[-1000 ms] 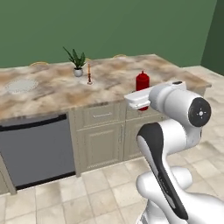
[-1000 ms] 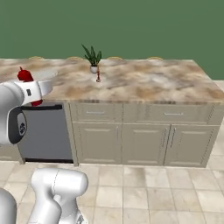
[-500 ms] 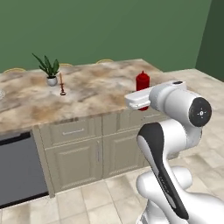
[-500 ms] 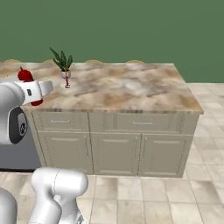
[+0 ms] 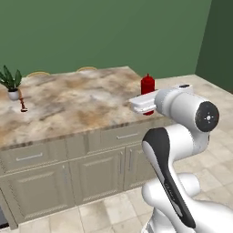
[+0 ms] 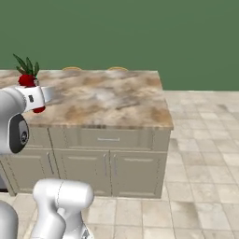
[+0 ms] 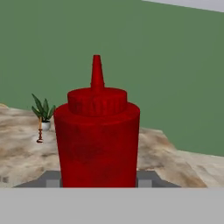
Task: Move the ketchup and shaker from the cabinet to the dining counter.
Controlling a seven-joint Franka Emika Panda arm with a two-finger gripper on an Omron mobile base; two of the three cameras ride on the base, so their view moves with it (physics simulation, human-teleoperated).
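The white Franka arm with dark joints is folded, its elbow raised and its forearm reaching level toward the counter's edge. Its two-finger gripper (image 5: pixel 146 105) is held horizontal at counter height, the jaws closed on the small red cylindrical ketchup bottle (image 7: pixel 97 139), which stands upright between them.

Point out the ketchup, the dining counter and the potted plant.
ketchup (image 7: pixel 97 144): hand view, middle of the red body.
dining counter (image 5: pixel 82 98): left base view, bare marble top.
potted plant (image 5: pixel 12 81): left base view, its green leaves.
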